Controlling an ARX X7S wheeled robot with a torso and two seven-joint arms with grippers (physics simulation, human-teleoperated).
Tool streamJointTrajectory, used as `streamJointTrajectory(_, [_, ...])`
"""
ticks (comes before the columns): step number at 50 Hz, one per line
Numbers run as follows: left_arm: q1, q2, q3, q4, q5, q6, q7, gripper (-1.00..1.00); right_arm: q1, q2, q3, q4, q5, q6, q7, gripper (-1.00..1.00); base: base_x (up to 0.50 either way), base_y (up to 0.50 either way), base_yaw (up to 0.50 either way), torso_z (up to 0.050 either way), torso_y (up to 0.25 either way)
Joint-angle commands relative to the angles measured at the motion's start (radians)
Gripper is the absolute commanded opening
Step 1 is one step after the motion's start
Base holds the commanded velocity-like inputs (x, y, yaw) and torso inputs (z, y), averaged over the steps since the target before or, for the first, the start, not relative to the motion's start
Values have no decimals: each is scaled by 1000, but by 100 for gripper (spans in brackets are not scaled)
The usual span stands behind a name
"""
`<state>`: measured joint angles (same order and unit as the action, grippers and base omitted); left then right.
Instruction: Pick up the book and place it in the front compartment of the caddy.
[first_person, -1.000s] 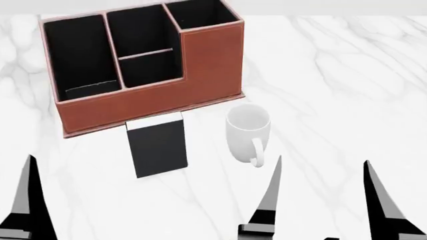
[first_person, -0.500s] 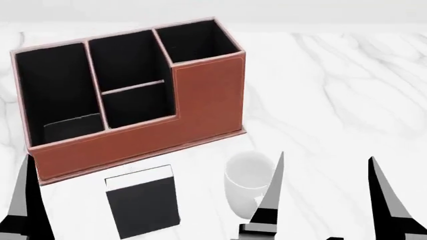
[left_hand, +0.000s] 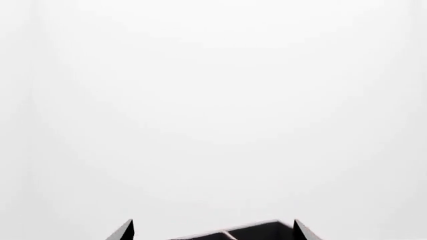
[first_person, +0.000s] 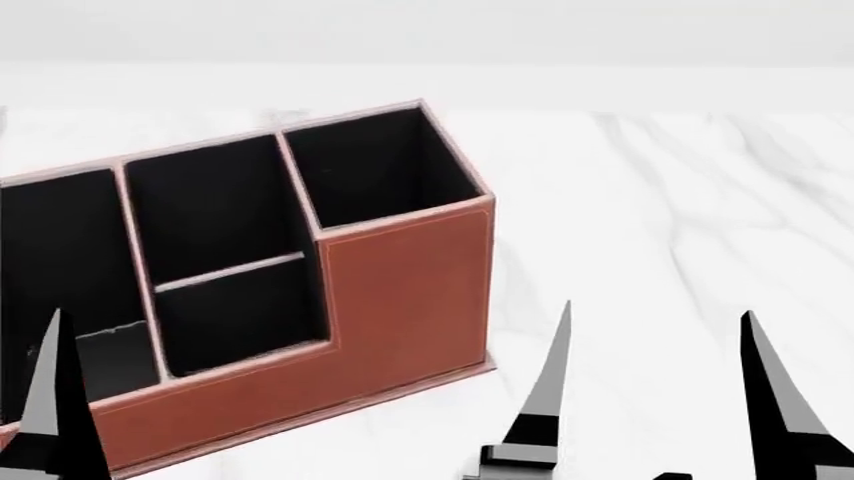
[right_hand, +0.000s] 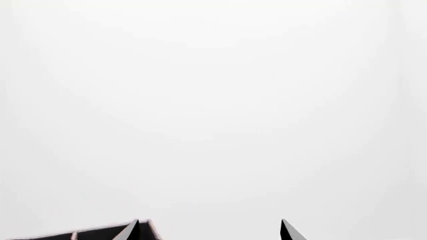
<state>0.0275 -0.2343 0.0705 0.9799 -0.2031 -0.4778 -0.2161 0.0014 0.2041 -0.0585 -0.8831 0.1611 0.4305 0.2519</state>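
Now the red-brown caddy (first_person: 400, 300) sits on the white marble counter (first_person: 667, 200), its black compartments open upward. Both grippers hover low near it, right gripper (first_person: 654, 390) fingers (first_person: 554, 370) spread; left gripper (left_hand: 212, 231) fingers likewise apart, holding nothing. No book shows.

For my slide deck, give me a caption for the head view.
Red-brown caddy with black compartments on a white marble table; both open hands, left and right, empty in the foreground.
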Motion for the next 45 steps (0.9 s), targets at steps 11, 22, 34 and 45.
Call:
streamJointTrajectory(11, [-7, -18, 6, 7, -12, -12, -22, 100, 4, 14, -7, -2, 10, 4, 17, 100, 500, 0, 0, 0, 2])
streamJointTrajectory(22, [-11, -26, 8, 21, -23, -28, -36, 100, 0, 11, 4, -1, 33, -16, 25, 100, 500, 0, 0, 0, 1])
streamJointTrajectory(34, [-8, -29, 8, 14, -35, -5, -43, 100, 9, 40, -38, -4, -43, 24, 72, 100, 83, 61, 0, 0, 1])
streamJointTrajectory(45, [-8, -37, 5, 21, -48, -8, -55, 100, 6, 40, -26, -8, -8, 2, 75, 100, 0, 492, 0, 0, 0])
